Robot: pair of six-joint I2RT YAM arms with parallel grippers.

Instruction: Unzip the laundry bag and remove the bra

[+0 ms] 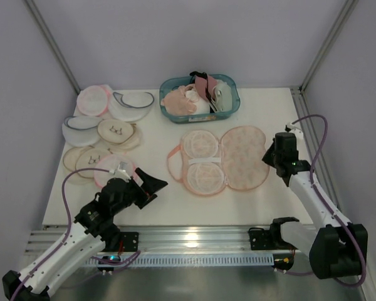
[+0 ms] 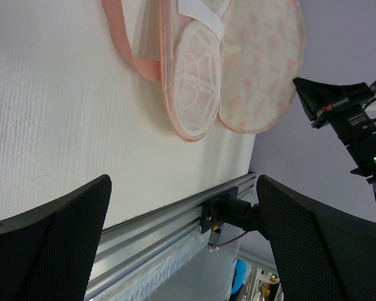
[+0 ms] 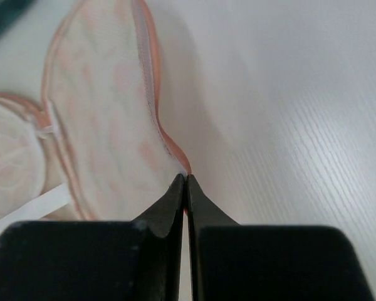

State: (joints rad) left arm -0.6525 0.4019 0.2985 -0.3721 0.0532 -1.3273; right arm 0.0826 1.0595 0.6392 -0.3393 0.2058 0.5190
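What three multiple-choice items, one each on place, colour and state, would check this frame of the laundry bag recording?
1. Where is the teal basket relative to the laundry bag?
A. beyond it, toward the far edge
B. between it and the arm bases
C. on top of it

2. What colour is the bag's edge trim?
A. green
B. pink
C. black

3. How is the right gripper?
A. wide open
B. shut, tips at the bag's edge
C. gripping the basket

Key: A, the top view shows the basket past the bag; B, pink edging shows in both wrist views; B, its jaws meet at the trim.
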